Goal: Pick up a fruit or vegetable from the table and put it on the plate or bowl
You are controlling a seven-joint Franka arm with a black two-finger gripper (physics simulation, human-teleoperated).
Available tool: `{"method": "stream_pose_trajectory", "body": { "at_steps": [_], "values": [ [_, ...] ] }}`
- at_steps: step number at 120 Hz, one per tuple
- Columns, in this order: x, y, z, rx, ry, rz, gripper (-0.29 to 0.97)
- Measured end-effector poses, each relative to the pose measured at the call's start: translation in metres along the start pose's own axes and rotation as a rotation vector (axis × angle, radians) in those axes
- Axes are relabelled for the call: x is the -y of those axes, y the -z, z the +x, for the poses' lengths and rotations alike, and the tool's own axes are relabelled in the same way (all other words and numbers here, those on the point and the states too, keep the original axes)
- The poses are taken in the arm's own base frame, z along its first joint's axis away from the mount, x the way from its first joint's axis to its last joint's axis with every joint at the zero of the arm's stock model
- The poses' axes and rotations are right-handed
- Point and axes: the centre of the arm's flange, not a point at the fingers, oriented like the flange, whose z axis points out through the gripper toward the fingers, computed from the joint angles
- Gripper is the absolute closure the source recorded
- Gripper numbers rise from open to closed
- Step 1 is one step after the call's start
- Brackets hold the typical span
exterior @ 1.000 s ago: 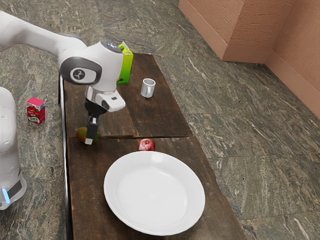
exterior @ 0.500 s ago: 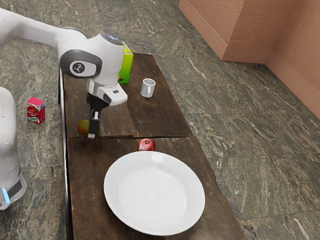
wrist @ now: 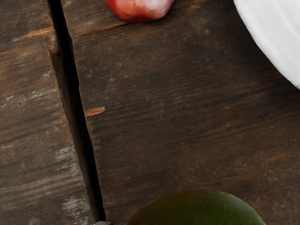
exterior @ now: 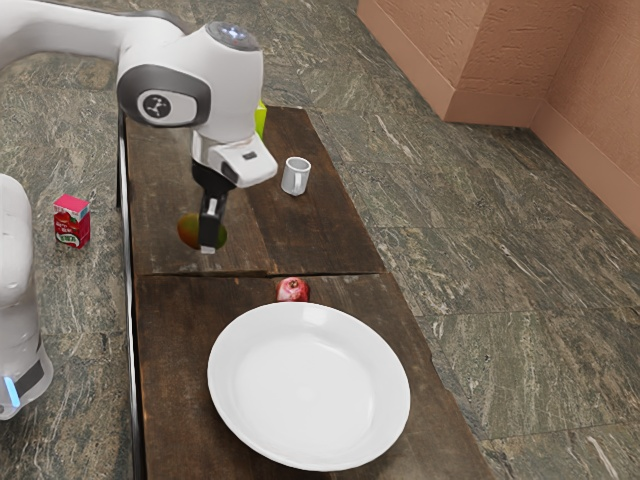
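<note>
Inside the closed black gripper sits a green-orange oval fruit; carry it high over the small red fruit ahead, releasing low above the round white plate beyond.

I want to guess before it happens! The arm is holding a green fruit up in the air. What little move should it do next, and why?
Probably carry the mango toward the white plate, at the same height. The tool grips it clear of the table, and the plate, bare, lies further toward the exterior view's lower right.
</note>
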Motion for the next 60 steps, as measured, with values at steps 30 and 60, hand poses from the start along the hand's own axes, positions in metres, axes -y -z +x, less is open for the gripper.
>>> {"method": "stream_pose_trajectory", "body": {
  "at_steps": [30, 60],
  "values": [
    [-0.064, 0.020, 0.010, -0.040, -0.105, 0.073, 0.51],
    [-0.122, 0.028, 0.007, -0.052, -0.164, 0.094, 0.51]
  ]
}}
